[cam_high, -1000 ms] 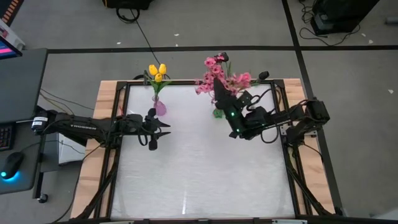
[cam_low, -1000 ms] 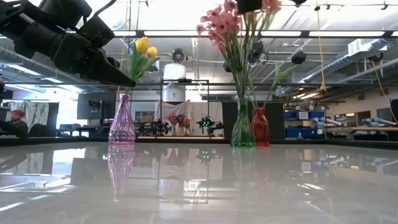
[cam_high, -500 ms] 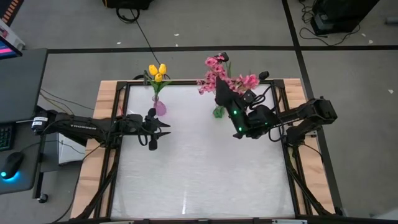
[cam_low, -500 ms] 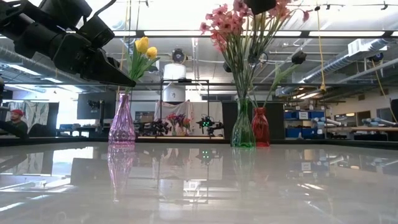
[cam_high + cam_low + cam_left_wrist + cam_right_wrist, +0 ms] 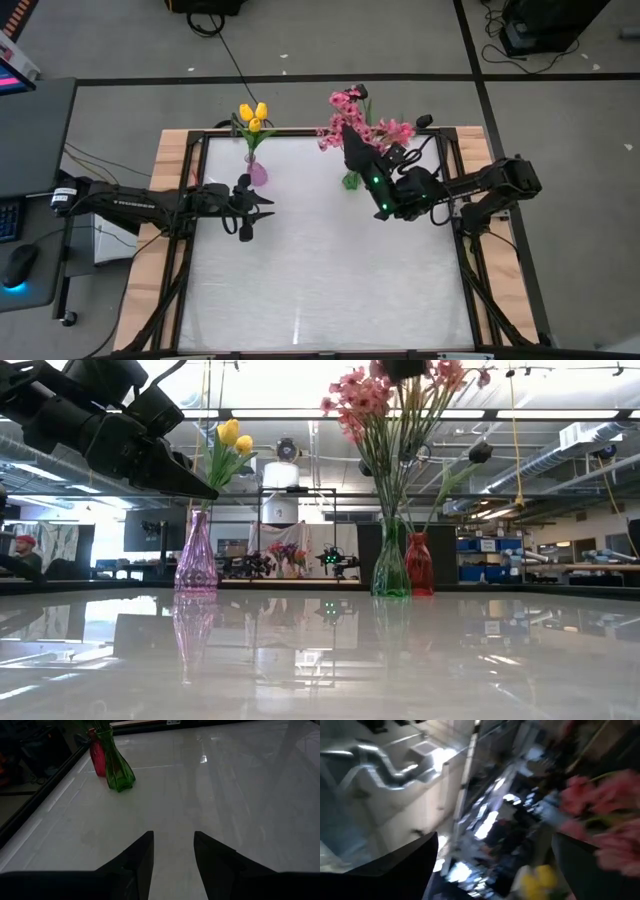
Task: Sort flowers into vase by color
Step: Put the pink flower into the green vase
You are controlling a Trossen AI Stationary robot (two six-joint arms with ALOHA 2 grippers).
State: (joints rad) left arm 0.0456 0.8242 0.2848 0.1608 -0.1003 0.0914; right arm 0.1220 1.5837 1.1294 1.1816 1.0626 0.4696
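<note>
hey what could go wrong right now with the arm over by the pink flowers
The right gripper is open right among the pink flowers in the green vase. Pulling away, its fingers could snag a stem and tip that tall, narrow vase. The red vase stands close beside it, so a tipping green vase might knock it over too.

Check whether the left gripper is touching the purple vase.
Apart. In the high view the left gripper hangs open over bare table, with a clear gap to the purple vase.

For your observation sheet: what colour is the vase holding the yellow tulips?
Translucent pinkish-purple vase; clearest in the low view.
</note>
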